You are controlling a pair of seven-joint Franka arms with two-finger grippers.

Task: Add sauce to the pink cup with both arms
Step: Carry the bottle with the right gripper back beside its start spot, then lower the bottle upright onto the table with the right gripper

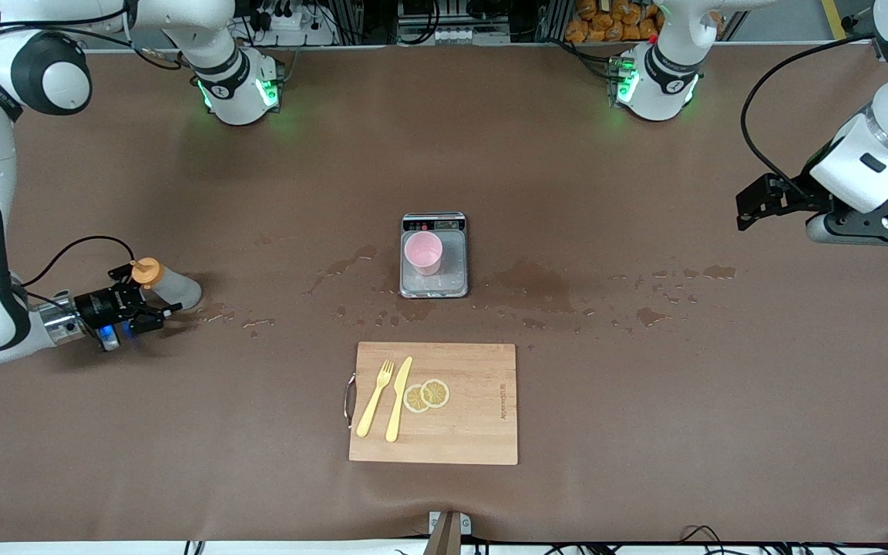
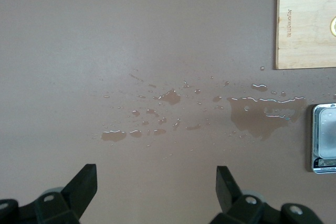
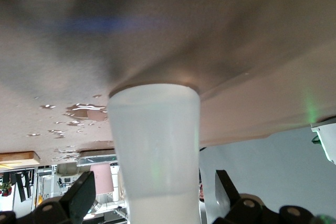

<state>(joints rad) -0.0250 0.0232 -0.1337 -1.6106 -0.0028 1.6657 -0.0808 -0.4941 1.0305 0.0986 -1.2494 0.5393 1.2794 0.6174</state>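
The sauce bottle [image 1: 169, 287], whitish with an orange cap, stands on the table at the right arm's end. My right gripper [image 1: 149, 297] is low at the table with its open fingers on either side of the bottle, apart from it. In the right wrist view the bottle [image 3: 155, 129] fills the gap between the fingers of the right gripper [image 3: 155, 184]. The pink cup [image 1: 422, 253] stands upright on the silver scale [image 1: 434, 287] at mid-table; it also shows in the right wrist view [image 3: 102, 178]. My left gripper [image 1: 746, 212] is open and empty, waiting above the table at the left arm's end [image 2: 156, 174].
A wooden cutting board [image 1: 475, 432] lies nearer the front camera than the scale, with a yellow fork [image 1: 375, 398], a yellow knife [image 1: 398, 398] and lemon slices [image 1: 427, 395] on it. Wet patches [image 1: 525, 277] spread over the brown table beside the scale.
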